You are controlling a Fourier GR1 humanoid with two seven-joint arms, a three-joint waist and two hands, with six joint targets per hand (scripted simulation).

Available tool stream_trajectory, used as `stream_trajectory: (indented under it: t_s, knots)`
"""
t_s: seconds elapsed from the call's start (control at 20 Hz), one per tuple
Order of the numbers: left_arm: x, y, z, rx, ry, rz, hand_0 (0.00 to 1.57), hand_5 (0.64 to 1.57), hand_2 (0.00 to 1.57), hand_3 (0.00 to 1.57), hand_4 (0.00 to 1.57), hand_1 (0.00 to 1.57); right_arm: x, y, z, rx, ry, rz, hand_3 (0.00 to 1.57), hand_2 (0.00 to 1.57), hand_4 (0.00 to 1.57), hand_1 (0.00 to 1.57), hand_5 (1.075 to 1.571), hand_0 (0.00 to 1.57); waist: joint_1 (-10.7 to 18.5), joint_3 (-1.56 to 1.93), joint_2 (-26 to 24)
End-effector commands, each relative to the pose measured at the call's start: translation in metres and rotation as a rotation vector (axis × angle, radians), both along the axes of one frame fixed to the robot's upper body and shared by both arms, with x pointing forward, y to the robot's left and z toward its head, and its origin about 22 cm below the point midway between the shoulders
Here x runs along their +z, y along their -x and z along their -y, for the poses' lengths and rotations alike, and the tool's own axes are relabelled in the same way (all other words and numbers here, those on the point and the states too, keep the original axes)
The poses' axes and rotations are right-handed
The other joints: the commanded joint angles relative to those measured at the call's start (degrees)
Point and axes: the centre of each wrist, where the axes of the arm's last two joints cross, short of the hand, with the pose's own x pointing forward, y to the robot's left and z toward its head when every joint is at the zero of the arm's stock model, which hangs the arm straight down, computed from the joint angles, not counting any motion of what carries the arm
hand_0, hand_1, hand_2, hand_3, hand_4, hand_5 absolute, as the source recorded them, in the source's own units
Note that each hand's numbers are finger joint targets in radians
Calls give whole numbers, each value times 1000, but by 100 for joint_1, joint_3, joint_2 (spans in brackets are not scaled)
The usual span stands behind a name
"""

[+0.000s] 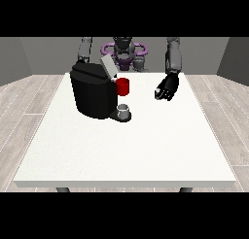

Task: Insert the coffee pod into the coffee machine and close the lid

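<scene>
While the coffee machine (93, 94) crowds the far-left edge, white table (146, 150) spreads bare.

Bare room: wood-plank floor (29, 94), grey walls (39, 51).

1. White desk (146, 150), rectangular top, dark legs showing under the near edge, standing on a grey plank floor (19, 111).
2. Black coffee machine (92, 92) sits on the desk at the view's far left part, lid (108, 65) tilted up.
3. Small grey cup (124, 110) on the machine's base, at its front.
4. Red pod holder on the machine, above the grey cup.
</scene>
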Motion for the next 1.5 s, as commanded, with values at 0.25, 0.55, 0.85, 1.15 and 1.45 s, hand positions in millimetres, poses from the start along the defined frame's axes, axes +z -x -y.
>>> stream_trajectory:
  t_s: [0.25, 0.55, 0.85, 1.15, 1.45]
  knots:
    - [28, -21, 35, -97, 123, -92, 1413, 1571, 1400, 1314, 515, 1413, -24, -3, 9, -51, 12, -116, 0, 0, 0, 0, 1571, 0, 281, 1, -570]
    - [93, -42, 40, -112, 114, -65, 1424, 1571, 1404, 1341, 557, 1424, -40, 9, 6, -4, 30, -82, 0, 0, 0, 0, 1571, 0, 10, 3, -716]
    - [95, -45, 75, -165, 99, -68, 1340, 1571, 1372, 1351, 562, 1340, -30, 3, -12, -21, 15, -85, 0, 0, 0, 0, 1571, 0, 114, 1, -871]
    - [120, -52, 67, -137, 200, -78, 985, 1571, 1204, 1371, 511, 985, -31, 12, -9, 22, -12, -63, 0, 0, 0, 0, 1571, 0, -200, 0, -993]
    - [174, -63, 85, -100, 222, -7, 1268, 1571, 1295, 1269, 488, 1268, -6, -9, -7, -6, -26, 4, 0, 0, 0, 0, 1571, 0, -406, 1, -663]
